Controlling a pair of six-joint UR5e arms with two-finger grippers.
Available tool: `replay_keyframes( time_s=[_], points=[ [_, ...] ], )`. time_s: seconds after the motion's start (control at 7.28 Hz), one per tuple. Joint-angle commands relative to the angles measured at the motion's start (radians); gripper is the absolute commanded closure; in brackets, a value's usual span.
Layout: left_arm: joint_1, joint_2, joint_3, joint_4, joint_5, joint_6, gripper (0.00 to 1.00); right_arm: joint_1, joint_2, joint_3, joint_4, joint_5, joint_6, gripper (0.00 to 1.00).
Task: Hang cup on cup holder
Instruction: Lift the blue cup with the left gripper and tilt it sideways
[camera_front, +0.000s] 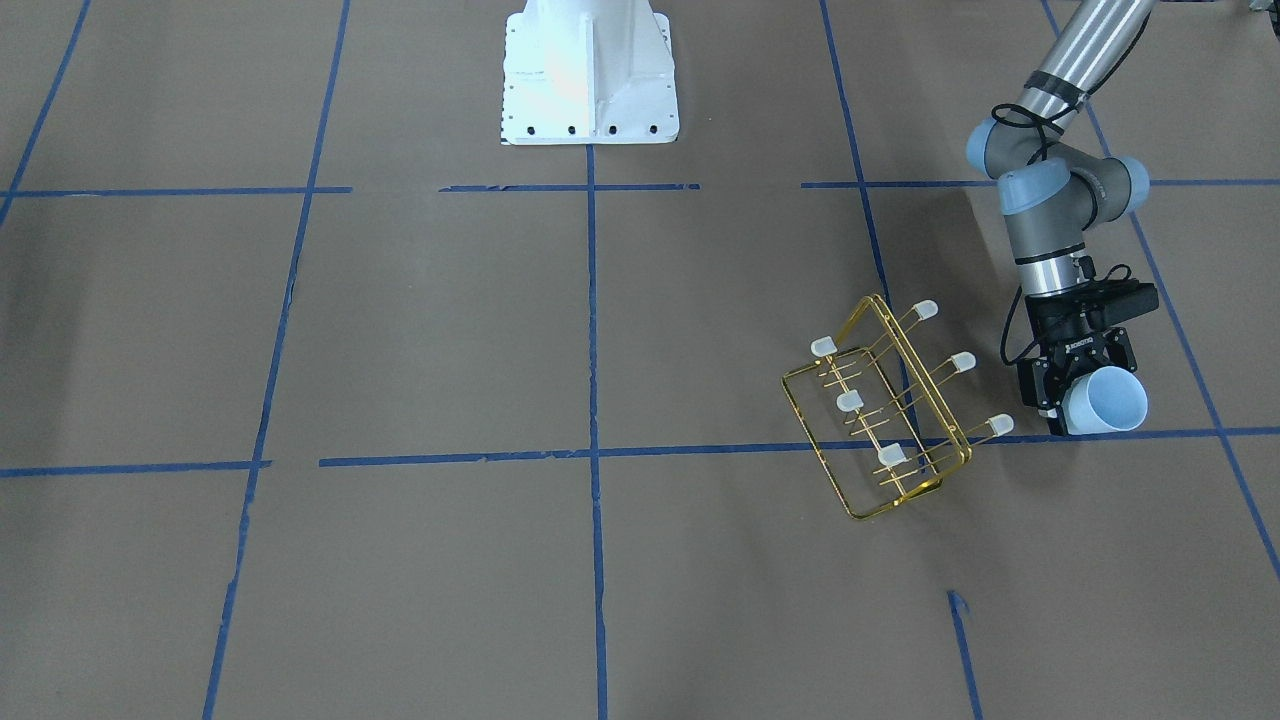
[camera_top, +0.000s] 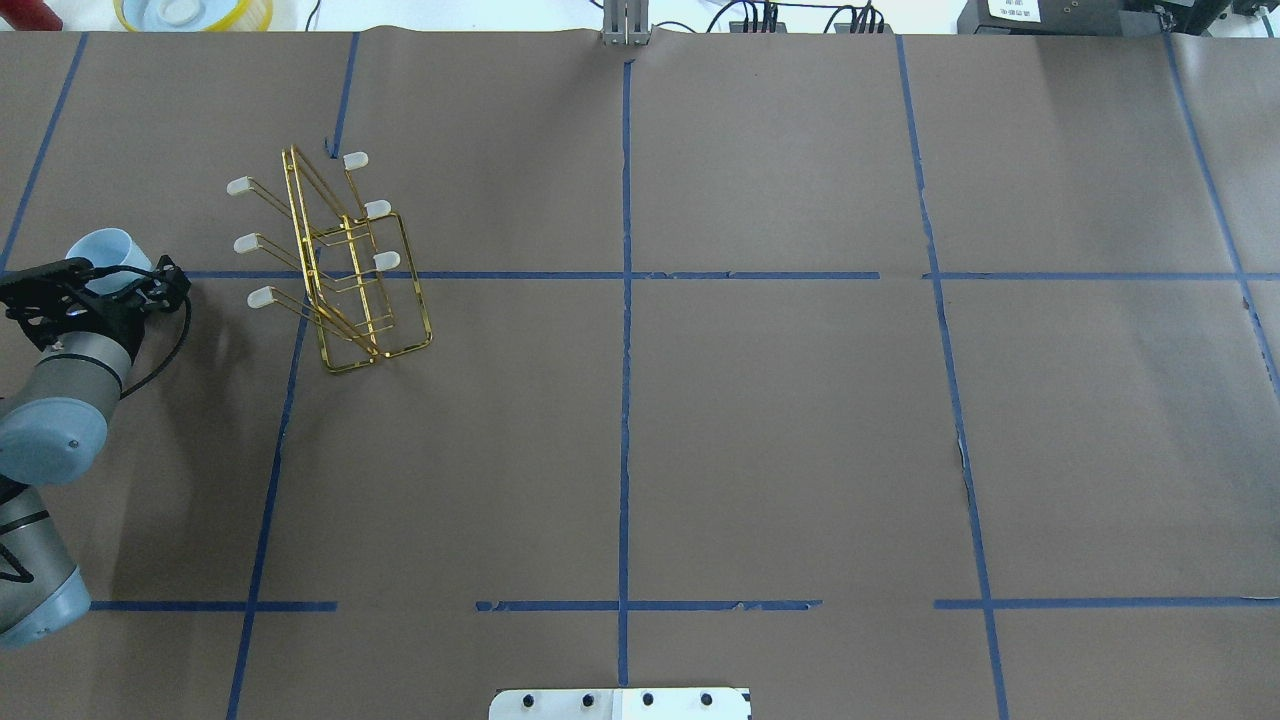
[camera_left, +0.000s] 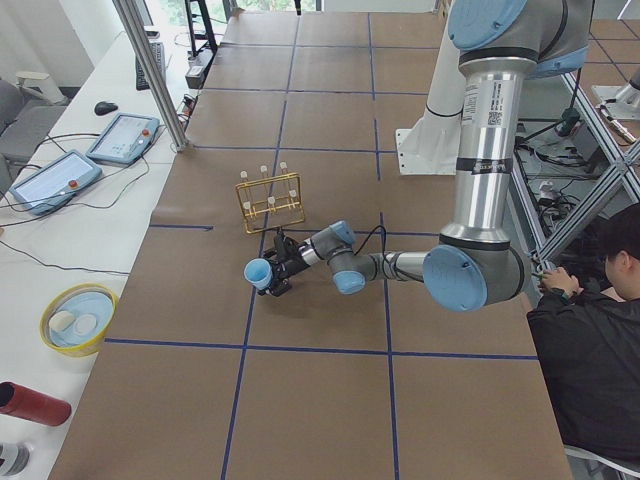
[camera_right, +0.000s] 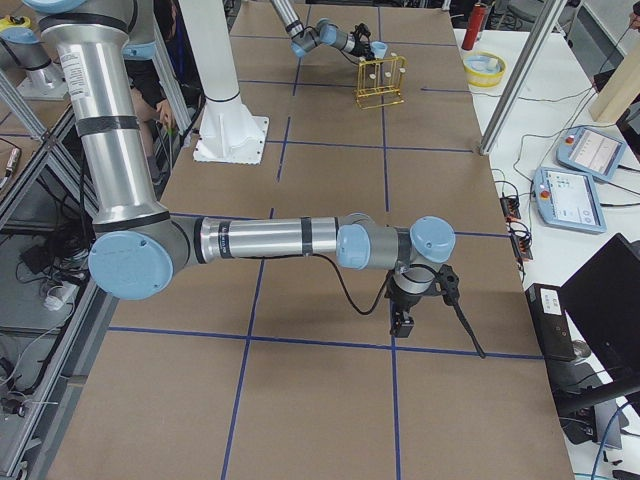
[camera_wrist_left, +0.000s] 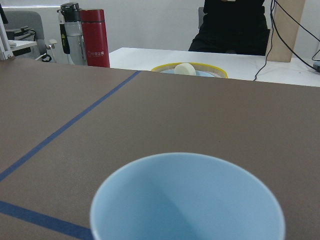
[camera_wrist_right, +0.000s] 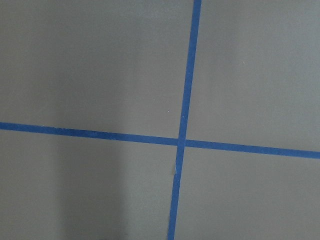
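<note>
The pale blue cup lies on its side in my left gripper, which is still open around it, with the cup's open mouth pointing away from the robot's base. It rests on the table. The gold wire cup holder stands tilted on the brown paper, a short way off the cup's side, and its white-capped prongs point toward the cup. From overhead the cup is left of the cup holder. The left wrist view shows the cup's open mouth. My right gripper hangs over the table's other end; it is empty, but I cannot tell whether it is open or closed.
The robot's white base is at the table's robot side. A yellow-rimmed bowl and a red bottle stand on the white desk beyond the table edge. A seated person is beside the left arm's base.
</note>
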Motion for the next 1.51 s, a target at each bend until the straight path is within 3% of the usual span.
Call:
replay_keyframes(
  time_s=[0.0,0.27,0.41,0.82,1.24,1.37],
  points=[
    [-0.001,0.000,0.000,0.000,0.001,-0.001,0.38,0.000,0.000,0.000,0.000,0.000,-0.001,0.00],
    [0.000,0.001,-0.009,0.001,0.000,0.000,0.68,0.000,0.000,0.000,0.000,0.000,-0.001,0.00],
    [0.000,0.003,-0.037,0.001,-0.002,-0.001,0.76,0.000,0.000,0.000,0.000,0.000,-0.001,0.00],
    [-0.021,0.024,-0.144,0.006,-0.005,0.005,0.75,0.000,0.000,0.000,0.000,0.000,-0.001,0.00],
    [-0.021,0.140,-0.338,0.009,-0.005,0.494,0.76,0.000,0.000,0.000,0.000,0.000,-0.001,0.00],
    [-0.020,0.164,-0.392,0.011,-0.006,0.640,0.81,0.000,0.000,0.000,0.000,0.000,-0.001,0.00]
  ],
)
